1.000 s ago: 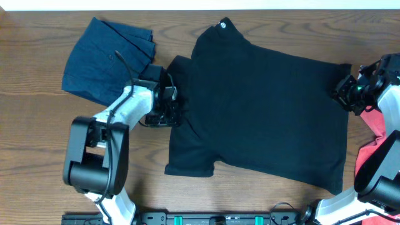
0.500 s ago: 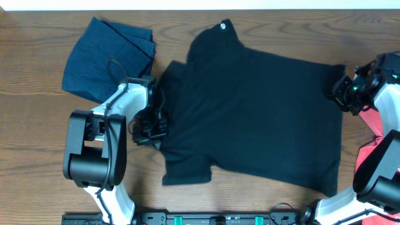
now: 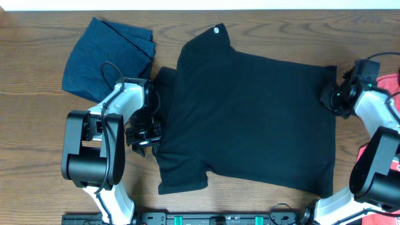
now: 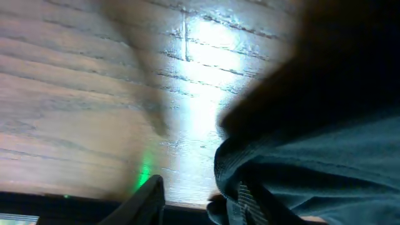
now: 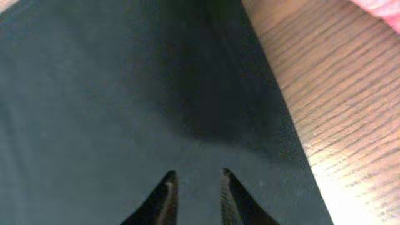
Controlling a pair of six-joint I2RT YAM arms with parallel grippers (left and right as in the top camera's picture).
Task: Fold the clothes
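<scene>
Black T-shirt (image 3: 250,119) lies flat mid-counter (image 3: 37,144), shifted leftward versus a second ago. Left claw (image 3: 145,134) sits at the sleeve, right claw (image 3: 331,100) at the hem corner. Cannot tell whether either grips. Judged repositioning; no fold yet.

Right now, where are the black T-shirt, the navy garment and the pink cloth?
black T-shirt (image 3: 250,119), overhead view, middle of its body.
navy garment (image 3: 103,56), overhead view, centre of the folded pile.
pink cloth (image 5: 384,9), right wrist view, its visible corner.
</scene>
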